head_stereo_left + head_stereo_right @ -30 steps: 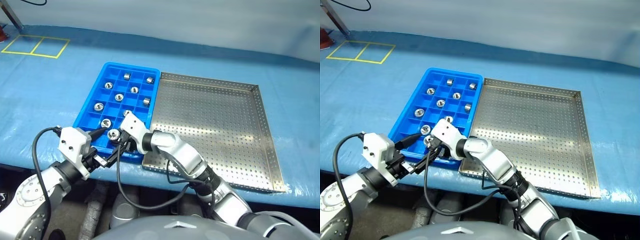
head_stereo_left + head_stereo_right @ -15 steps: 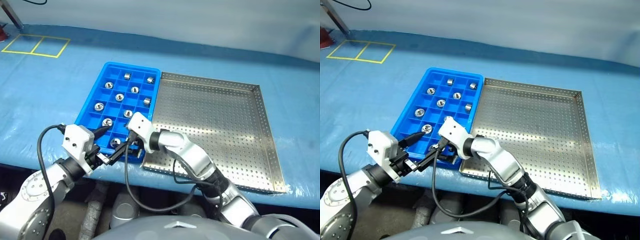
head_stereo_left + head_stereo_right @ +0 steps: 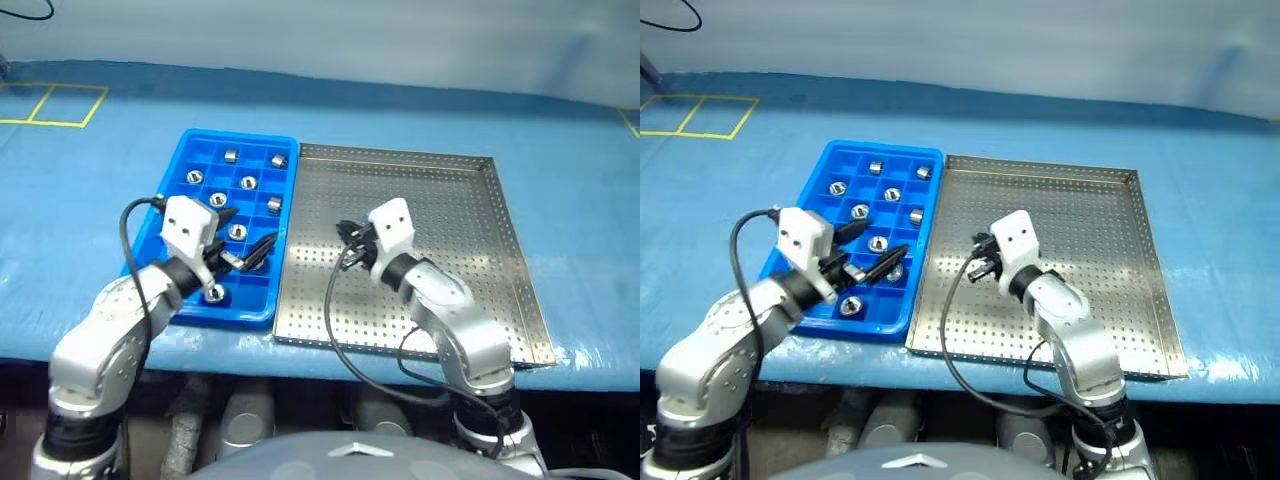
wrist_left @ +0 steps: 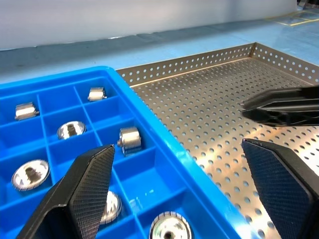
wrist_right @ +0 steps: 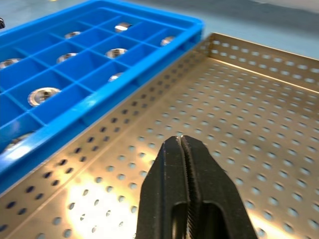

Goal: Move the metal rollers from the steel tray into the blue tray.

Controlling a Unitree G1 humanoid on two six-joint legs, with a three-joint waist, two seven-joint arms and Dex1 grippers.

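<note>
The blue tray [image 3: 240, 134] lies on the left with several metal rollers [image 3: 244, 182] in its cells, one in the near row [image 3: 213, 294]. Against its right side sits the steel tray [image 3: 450, 230], whose perforated floor is bare. My left gripper [image 3: 245, 232] hovers open over the blue tray's near right cells, with nothing between its fingers [image 4: 89, 194]. My right gripper [image 5: 181, 141] is shut and empty, low over the left part of the steel tray [image 5: 259, 124]. It also shows in the left wrist view as a black tip [image 4: 279, 107].
Both trays rest on a blue cloth-covered table [image 3: 90, 200]. Yellow tape squares [image 3: 50, 103] mark the far left corner. The table's front edge runs just below the trays. A black cable [image 3: 335, 300] loops from my right wrist over the steel tray's front rim.
My right gripper let a roller go into a near cell of the blue tray, swung right over the steel tray and shut. My left gripper moved forward over the blue tray. The camera shifted.
</note>
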